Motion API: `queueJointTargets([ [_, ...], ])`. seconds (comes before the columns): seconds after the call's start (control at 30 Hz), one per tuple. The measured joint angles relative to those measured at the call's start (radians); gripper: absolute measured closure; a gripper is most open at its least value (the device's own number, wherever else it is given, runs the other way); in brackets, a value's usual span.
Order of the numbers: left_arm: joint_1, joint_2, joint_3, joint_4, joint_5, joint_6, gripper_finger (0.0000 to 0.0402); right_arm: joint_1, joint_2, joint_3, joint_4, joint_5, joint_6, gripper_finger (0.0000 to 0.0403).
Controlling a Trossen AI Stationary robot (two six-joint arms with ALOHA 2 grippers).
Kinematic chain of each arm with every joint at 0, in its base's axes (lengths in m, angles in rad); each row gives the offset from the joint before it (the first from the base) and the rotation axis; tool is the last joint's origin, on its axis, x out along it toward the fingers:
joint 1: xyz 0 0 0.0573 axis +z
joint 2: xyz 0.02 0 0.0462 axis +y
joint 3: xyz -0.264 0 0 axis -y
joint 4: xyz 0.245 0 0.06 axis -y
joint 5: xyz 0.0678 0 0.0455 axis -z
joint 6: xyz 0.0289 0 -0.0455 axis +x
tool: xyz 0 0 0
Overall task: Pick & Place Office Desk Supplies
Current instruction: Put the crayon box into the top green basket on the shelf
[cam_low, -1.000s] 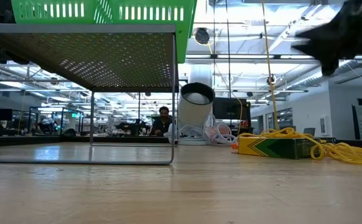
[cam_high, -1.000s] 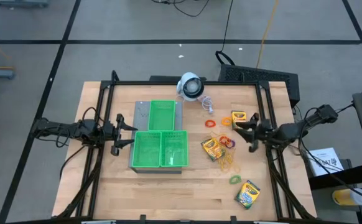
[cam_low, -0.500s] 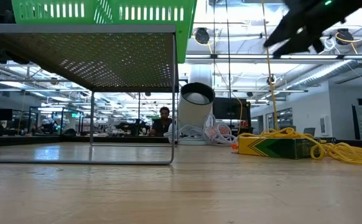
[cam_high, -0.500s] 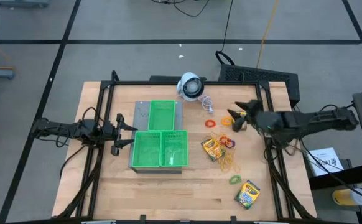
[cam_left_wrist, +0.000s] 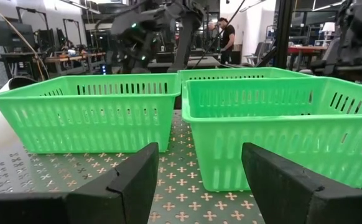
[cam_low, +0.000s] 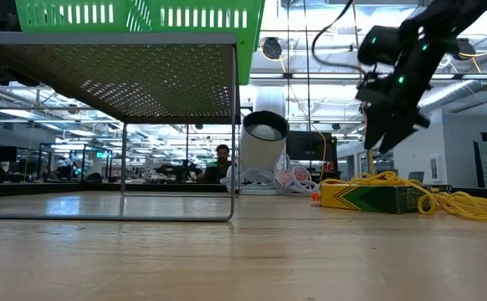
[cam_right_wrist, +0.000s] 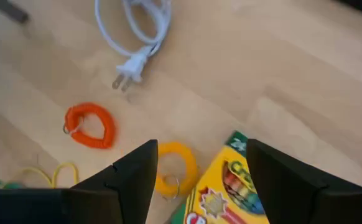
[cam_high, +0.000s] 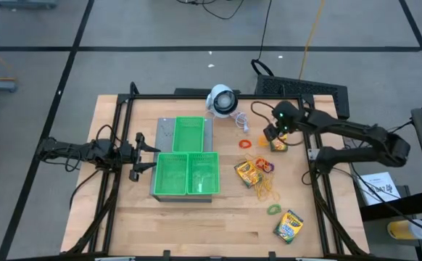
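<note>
We see the right gripper above a crayon box, fingers spread wide, empty; the left gripper waits open beside the trays

Light wooden table carrying, just below right gripper, a crayon box with orange coil, yellow coil and white plug beside it; farther off, two more crayon boxes, rubber bands, white round device, grey stand.
</note>
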Motion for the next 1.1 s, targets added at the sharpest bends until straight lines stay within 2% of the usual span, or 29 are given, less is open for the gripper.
queueJointTargets([
  [0.1,0.000,0.000,0.000,0.000,0.000,0.000,0.0160,-0.041,0.060,-0.011,0.050,-0.040,-0.066,0.0172],
  [0.3,0.000,0.000,0.000,0.000,0.000,0.000,0.0160,-0.069,0.153,-0.012,0.029,-0.045,-0.077,0.0186],
  [0.57,0.000,0.000,0.000,0.000,0.000,0.000,0.0160,-0.068,0.154,-0.012,-0.070,-0.045,0.064,0.0182],
  [0.73,0.000,0.000,0.000,0.000,0.000,0.000,0.0160,-0.068,0.138,-0.012,-0.100,-0.130,0.049,0.0157],
  [0.83,0.000,0.000,0.000,0.000,0.000,0.000,0.0160,-0.067,0.138,-0.012,-0.127,-0.144,0.075,0.0135],
  [1.1,0.000,0.000,0.000,0.000,0.000,0.000,0.0160,-0.068,0.138,-0.013,-0.250,-0.018,0.170,0.0091],
])
